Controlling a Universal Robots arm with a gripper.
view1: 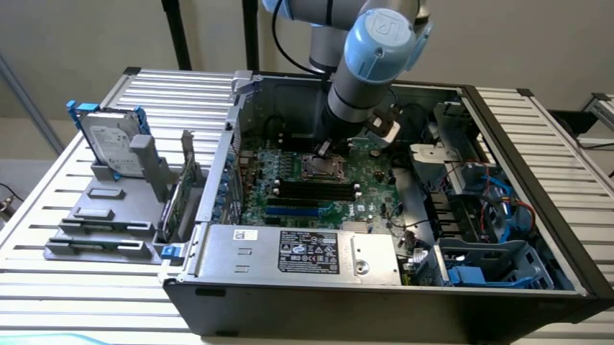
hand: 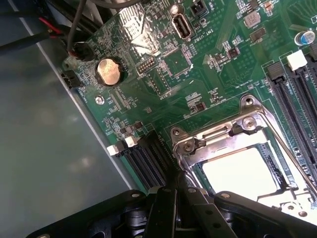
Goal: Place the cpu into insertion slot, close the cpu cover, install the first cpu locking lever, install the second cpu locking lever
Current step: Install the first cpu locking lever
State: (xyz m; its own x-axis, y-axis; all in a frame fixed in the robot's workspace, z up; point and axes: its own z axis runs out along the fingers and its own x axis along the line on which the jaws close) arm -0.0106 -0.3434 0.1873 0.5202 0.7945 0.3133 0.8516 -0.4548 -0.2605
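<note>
In the exterior view, the arm reaches down into an open computer case [view1: 537, 237] lying on a slatted bench [view1: 57, 215], its gripper [view1: 324, 147] low over the slot [view1: 323, 167] on the green motherboard [view1: 317, 190]. Room here is tight: the case's far wall sits close behind the arm, memory slots [view1: 317, 190] lie just in front of the slot, and loose cables [view1: 470, 194] crowd the exterior view's right. A sideways drift could likely scrape the board or snag wiring. In the wrist view, the fingers [hand: 174, 198] are together, gripping nothing visible, their tips right at the corner of the cover [hand: 225, 141]. The cpu [hand: 237, 173] lies in the slot, its pale face showing through the cover's window. The cover appears lowered over it, though whether it sits fully flat is unclear. Pressing down off-centre might skew the cover or stress the chip beneath. Black connectors [hand: 148, 161] stand just beside the fingers, leaving little clearance.
</note>
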